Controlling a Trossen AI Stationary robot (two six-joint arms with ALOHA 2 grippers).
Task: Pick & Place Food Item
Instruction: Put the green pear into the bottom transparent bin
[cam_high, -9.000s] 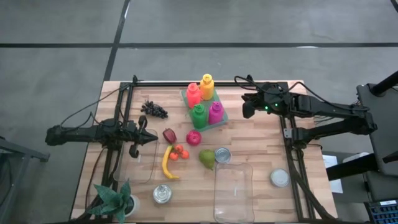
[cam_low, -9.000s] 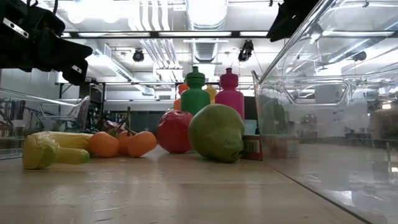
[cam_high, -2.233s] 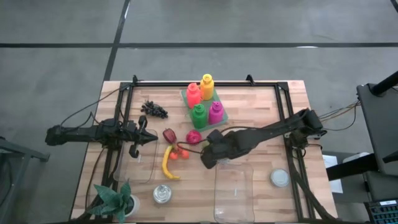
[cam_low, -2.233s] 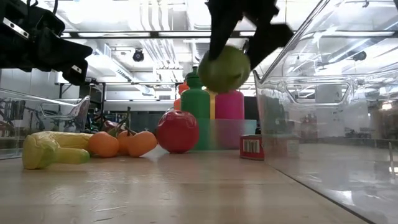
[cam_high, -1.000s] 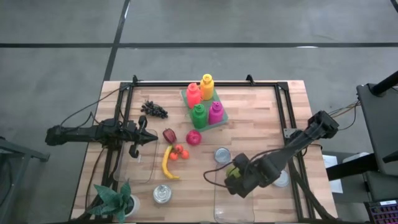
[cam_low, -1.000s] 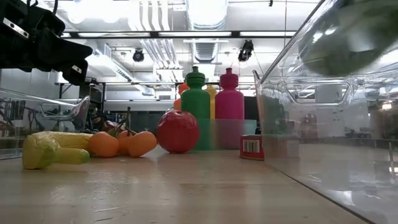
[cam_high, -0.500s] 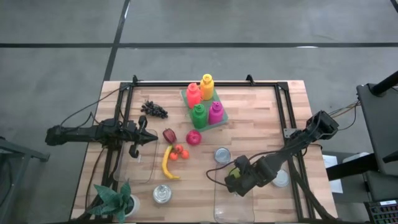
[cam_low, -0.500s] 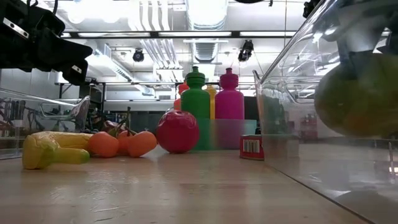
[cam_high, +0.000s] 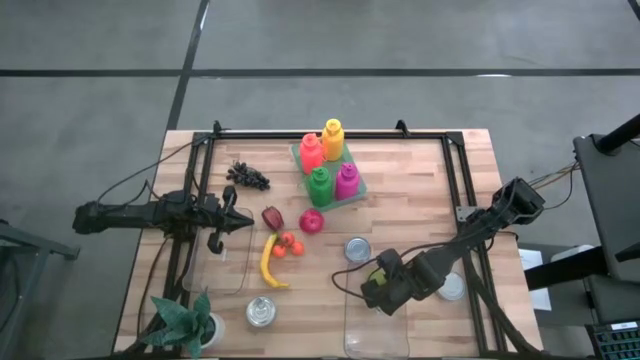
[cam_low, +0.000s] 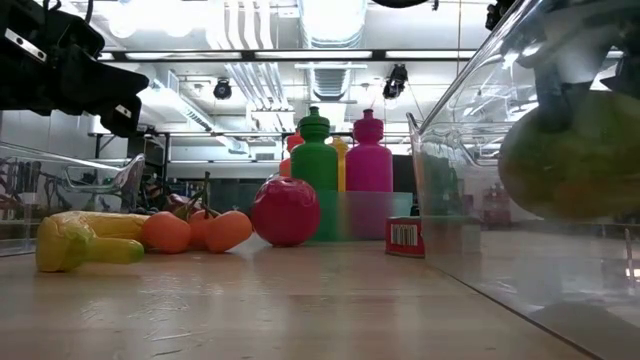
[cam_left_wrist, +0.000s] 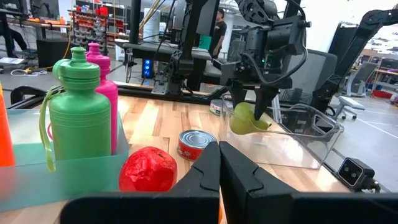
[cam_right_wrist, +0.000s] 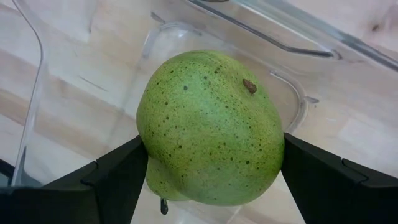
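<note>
In the high view most of the pear (cam_high: 373, 277) is hidden under the right gripper (cam_high: 376, 289), and only a bit of green can be seen. In the low view the pear (cam_low: 575, 155) is cut off at the side and blurred by the clear wall of the bin (cam_low: 470, 180). The pear (cam_right_wrist: 210, 127) is held between the two dark fingers (cam_right_wrist: 115, 173) of the right gripper, whose jaws are spread wide around it. It is kept inside the bin (cam_high: 375, 315), a little above the floor. The can (cam_high: 357, 249) is seen just beside the bin. The left gripper (cam_high: 243, 224) is parked over the other bin (cam_high: 212, 270), with its jaws shut tight and nothing held
</note>
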